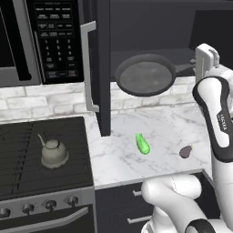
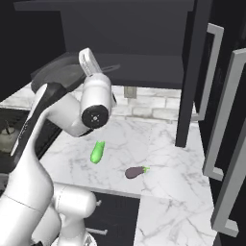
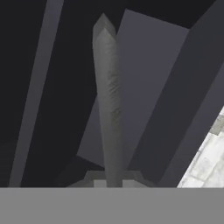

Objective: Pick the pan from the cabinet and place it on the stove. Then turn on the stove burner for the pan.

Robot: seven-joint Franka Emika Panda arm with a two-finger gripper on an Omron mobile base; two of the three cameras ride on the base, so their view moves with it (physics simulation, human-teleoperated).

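Observation:
The pan (image 1: 145,75) is a wide, dark-grey frying pan that hangs level in the air in front of the open cabinet (image 1: 150,27), above the marble counter. Its thin handle (image 1: 184,69) runs right into my gripper (image 1: 196,68), which is shut on it. In the hand view the handle (image 3: 109,109) rises straight up from between my gripper's (image 3: 112,179) finger tips, with the cabinet's dark inside behind it. From the right base view the pan (image 2: 55,72) sits partly behind my arm. The stove (image 1: 27,150) lies at the lower left, its knobs (image 1: 50,205) along the silver front.
A pale-grey kettle (image 1: 53,152) stands on the stove's right grate. The open cabinet door (image 1: 102,68) hangs between pan and stove. A green vegetable (image 1: 142,143) and a small eggplant (image 1: 185,151) lie on the counter (image 1: 118,154). A microwave (image 1: 36,36) is mounted above the stove.

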